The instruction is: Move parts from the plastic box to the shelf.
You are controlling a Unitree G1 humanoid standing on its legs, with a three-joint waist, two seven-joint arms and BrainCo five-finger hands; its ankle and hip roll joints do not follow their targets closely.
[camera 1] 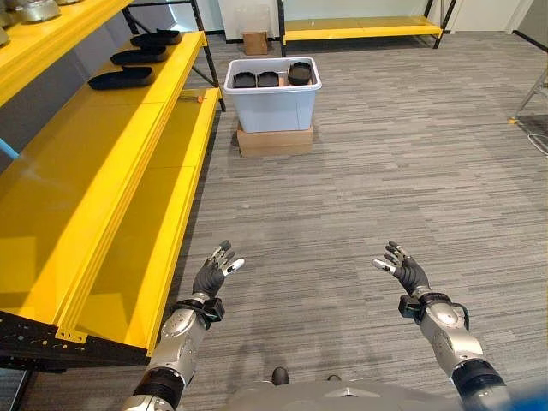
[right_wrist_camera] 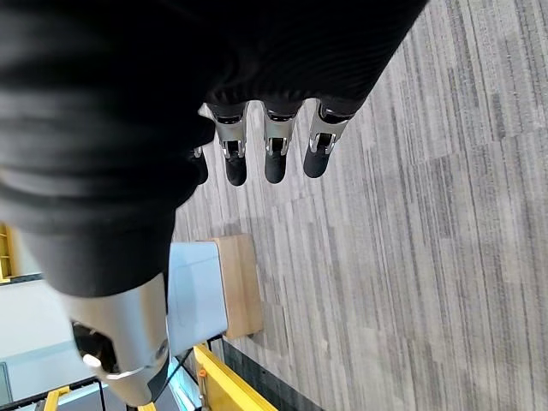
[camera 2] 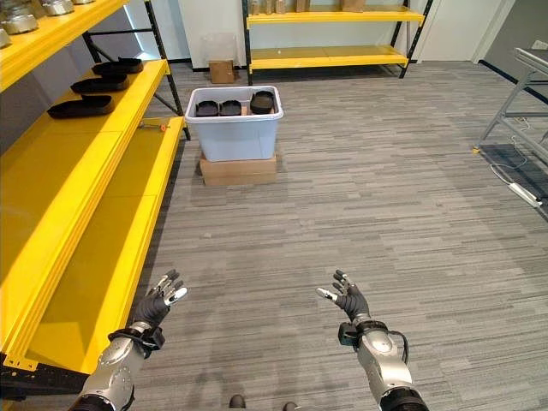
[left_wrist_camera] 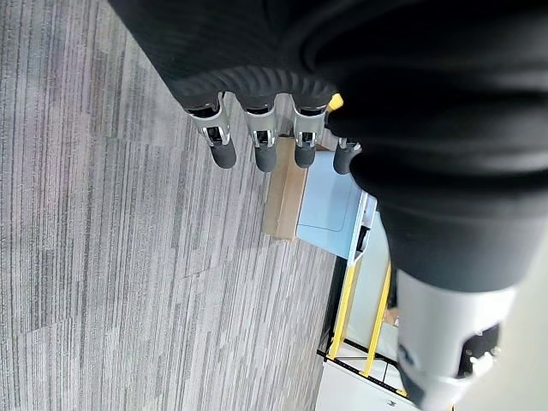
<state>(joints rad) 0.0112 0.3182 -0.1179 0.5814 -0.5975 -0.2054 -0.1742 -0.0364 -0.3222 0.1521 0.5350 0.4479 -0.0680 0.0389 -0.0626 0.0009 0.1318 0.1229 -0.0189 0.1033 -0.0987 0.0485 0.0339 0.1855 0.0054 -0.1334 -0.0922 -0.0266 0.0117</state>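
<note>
Left robot hand: your left robot hand [camera 1: 214,272] is raised over the floor with its fingers spread and relaxed, grasping nothing.
Right robot hand: your right robot hand [camera 1: 404,267] is up at the same height, well apart from the left one, fingers loose and empty too.
Plastic box: one pale plastic box [camera 1: 272,96] stands well ahead of both robot hands, roughly between their lines of reach and a little nearer the left side.
Parts in the box: you can count three black parts [camera 1: 268,78] in it, two side by side and a third larger one beside them, towards your right robot hand's side.
Cardboard base: one flat cardboard box [camera 1: 274,140] lies under the plastic box, touching it.
Shelf: the yellow shelf [camera 1: 103,188] runs along the outer side of your left robot hand, its lower front edge just beside that hand.
Parts on the shelf: three black trays [camera 1: 121,79] lie in a row on its middle level, far ahead of the left robot hand.
Floor: grey striped floor [camera 1: 360,197] lies under both robot hands.
</note>
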